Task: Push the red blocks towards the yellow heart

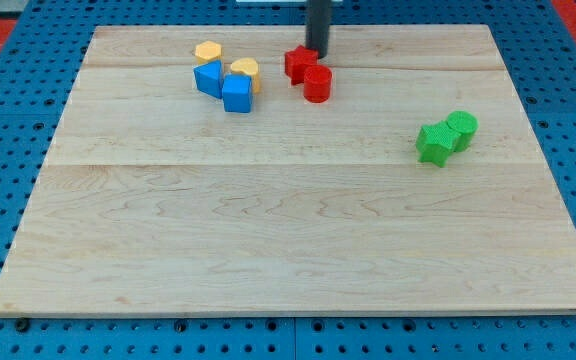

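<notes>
Two red blocks sit near the view's top centre: a red star-like block (299,63) and a red cylinder (317,84) touching it at its lower right. My tip (316,52) stands just above and right of the red star block, touching or nearly touching it. The yellow heart (245,72) lies to the left of the red blocks, a short gap away, beside a yellow hexagon (207,51) and two blue blocks (207,77) (237,94).
Two green blocks (433,142) (461,127) sit together at the view's right. The wooden board (288,240) lies on a blue perforated surface.
</notes>
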`<state>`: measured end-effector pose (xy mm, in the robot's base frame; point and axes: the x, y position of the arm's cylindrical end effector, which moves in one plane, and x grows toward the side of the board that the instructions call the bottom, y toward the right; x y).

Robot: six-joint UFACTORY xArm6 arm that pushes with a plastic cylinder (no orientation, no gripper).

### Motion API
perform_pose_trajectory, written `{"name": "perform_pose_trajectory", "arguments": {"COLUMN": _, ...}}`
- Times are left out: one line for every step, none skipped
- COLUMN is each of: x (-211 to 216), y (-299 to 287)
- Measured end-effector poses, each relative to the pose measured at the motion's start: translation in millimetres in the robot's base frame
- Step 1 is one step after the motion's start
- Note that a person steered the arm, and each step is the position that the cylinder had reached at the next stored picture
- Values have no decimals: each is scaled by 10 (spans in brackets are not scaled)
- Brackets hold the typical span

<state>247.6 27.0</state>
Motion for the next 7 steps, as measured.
{"name": "perform_pose_trajectory", "arguments": {"x": 294, "y": 305}}
{"name": "perform_pose_trajectory", "arguments": {"x": 292, "y": -309}}
{"name": "perform_pose_trajectory", "arguments": {"x": 236, "y": -444}}
{"name": "perform_pose_trajectory", "arguments": {"x": 89, "y": -489}}
{"name": "perform_pose_trajectory", "arguments": {"x": -86, "y": -514}}
{"name": "perform_pose_trajectory", "arguments": {"x": 74, "y": 143}}
{"name": "perform_pose_trajectory", "arguments": {"x": 831, "y": 133}}
